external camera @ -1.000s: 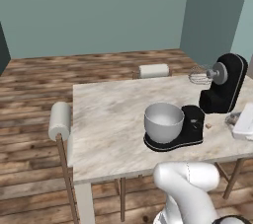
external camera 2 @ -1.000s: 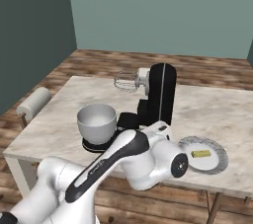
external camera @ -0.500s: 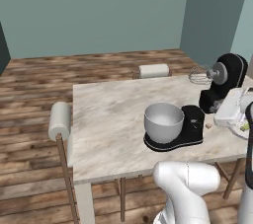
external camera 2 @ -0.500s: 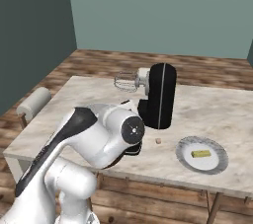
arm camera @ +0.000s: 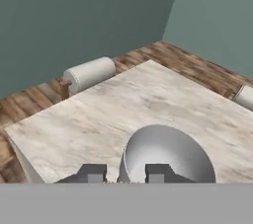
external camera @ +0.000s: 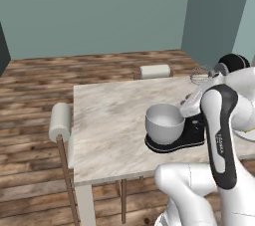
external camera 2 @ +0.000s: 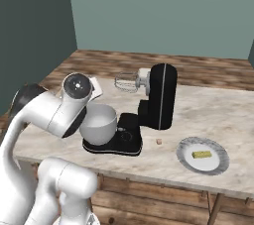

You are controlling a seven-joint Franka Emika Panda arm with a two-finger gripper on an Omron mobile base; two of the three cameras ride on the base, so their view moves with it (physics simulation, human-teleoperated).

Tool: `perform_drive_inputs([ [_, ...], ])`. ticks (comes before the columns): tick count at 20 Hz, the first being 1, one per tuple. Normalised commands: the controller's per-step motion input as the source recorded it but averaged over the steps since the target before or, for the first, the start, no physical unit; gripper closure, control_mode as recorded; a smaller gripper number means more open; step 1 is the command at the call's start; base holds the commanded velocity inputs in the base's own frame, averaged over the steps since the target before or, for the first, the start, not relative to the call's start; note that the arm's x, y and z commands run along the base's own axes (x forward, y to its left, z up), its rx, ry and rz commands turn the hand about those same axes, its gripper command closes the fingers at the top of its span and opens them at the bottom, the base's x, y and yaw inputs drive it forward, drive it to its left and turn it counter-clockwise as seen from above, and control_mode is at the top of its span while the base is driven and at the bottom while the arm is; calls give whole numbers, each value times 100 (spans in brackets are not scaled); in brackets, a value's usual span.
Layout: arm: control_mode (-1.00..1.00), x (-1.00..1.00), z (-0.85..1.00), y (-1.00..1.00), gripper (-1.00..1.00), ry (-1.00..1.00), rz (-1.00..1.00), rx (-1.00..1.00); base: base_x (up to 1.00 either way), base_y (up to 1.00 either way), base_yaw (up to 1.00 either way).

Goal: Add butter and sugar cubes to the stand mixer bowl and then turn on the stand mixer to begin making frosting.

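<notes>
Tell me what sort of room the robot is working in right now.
Most likely a home kitchen or dining area: a glossy black stand mixer with a round silver metal bowl sits on a marble-topped table, with cushioned wooden chairs around it, plank flooring and teal walls.

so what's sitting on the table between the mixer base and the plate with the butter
In the right base view, one small brownish cube lies on the bare marble between the stand mixer base and the plate holding the butter.

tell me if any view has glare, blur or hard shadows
Right base view: sharp, flat light, soft sheen on the stand mixer. Left base view: the arm blocks part of the stand mixer bowl, no glare. Hand view: slightly soft, the bowl's inside evenly shaded.
</notes>
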Motion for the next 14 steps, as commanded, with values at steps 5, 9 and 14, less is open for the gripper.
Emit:
perform_drive_inputs([
  [5, -100, 32, 0, 43, 100, 29, -2, -34, 0, 0, 0],
  [9, -100, 28, 0, 8, 100, 13, 0, -36, 0, 0, 0],
  [14, -100, 38, -25, -12, 100, 11, 0, -30, 0, 0, 0],
])
